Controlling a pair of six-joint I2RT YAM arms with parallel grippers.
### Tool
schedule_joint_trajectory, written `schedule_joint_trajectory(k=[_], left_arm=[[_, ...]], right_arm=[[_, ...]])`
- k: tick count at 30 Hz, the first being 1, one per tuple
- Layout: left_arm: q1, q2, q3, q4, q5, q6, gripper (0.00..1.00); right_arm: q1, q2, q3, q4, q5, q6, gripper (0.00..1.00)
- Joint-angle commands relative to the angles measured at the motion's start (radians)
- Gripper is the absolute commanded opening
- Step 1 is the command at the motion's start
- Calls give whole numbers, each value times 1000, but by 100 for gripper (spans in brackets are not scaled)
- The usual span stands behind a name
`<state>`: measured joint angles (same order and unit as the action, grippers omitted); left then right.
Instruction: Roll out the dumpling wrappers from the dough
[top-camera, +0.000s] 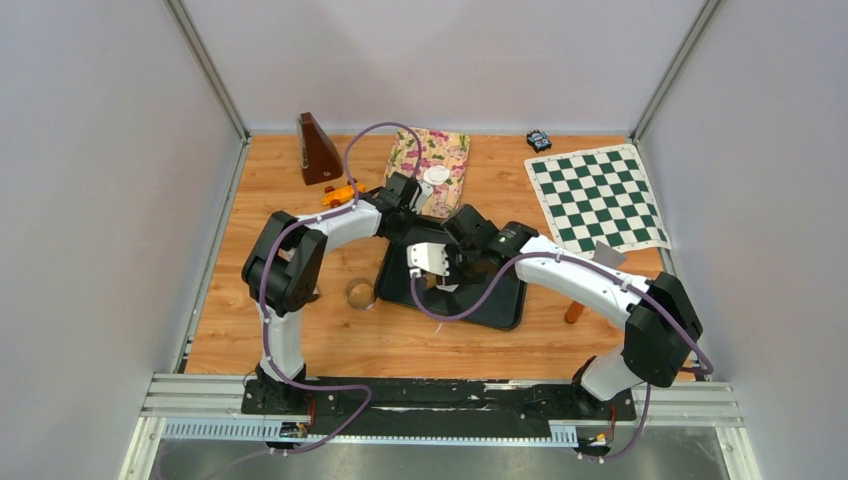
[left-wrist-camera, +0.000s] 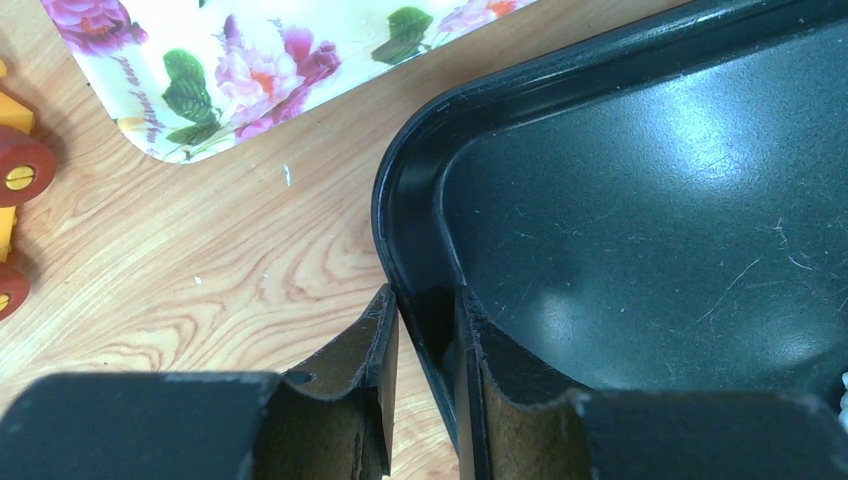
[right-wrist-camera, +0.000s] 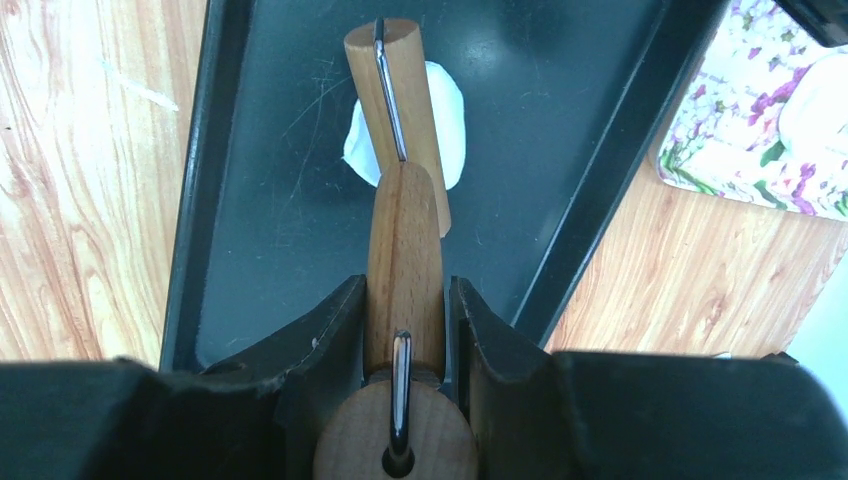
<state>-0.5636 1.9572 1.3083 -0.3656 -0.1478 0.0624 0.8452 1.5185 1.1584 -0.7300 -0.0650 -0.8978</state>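
Observation:
A black tray (top-camera: 500, 305) lies mid-table. My left gripper (left-wrist-camera: 425, 310) is shut on the tray's rim (left-wrist-camera: 400, 200) near a corner, one finger outside and one inside. My right gripper (right-wrist-camera: 405, 295) is shut on the handle of a wooden roller (right-wrist-camera: 403, 250). The roller's barrel (right-wrist-camera: 398, 90) rests on a flat white piece of dough (right-wrist-camera: 452, 120) inside the tray (right-wrist-camera: 260, 200). The barrel hides the middle of the dough. A round white dumpling wrapper (top-camera: 436, 175) lies on the floral tray (top-camera: 445, 150) behind; in the right wrist view its edge (right-wrist-camera: 815, 100) shows at the upper right.
A brown pyramid-shaped object (top-camera: 318, 150) and an orange toy (top-camera: 340, 193) stand at the back left. A green chessboard mat (top-camera: 598, 197) covers the back right, with a small black item (top-camera: 538, 140) beyond it. A small round ring (top-camera: 360, 294) sits left of the black tray.

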Motion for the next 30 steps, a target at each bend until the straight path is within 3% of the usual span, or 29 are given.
schedule_joint_trajectory(k=[1,12,30], left_arm=[[-21,-11,-10,-60,35,43,0],[-21,-16,-9,-60,30,44,0],[-21,-15,-9,-59,24,46,0]], right_arm=[[-17,-40,102,-63,-26,0,0],[-13,66,159,-98,96,26,0],[28,-49,65,-48,125,73,0]])
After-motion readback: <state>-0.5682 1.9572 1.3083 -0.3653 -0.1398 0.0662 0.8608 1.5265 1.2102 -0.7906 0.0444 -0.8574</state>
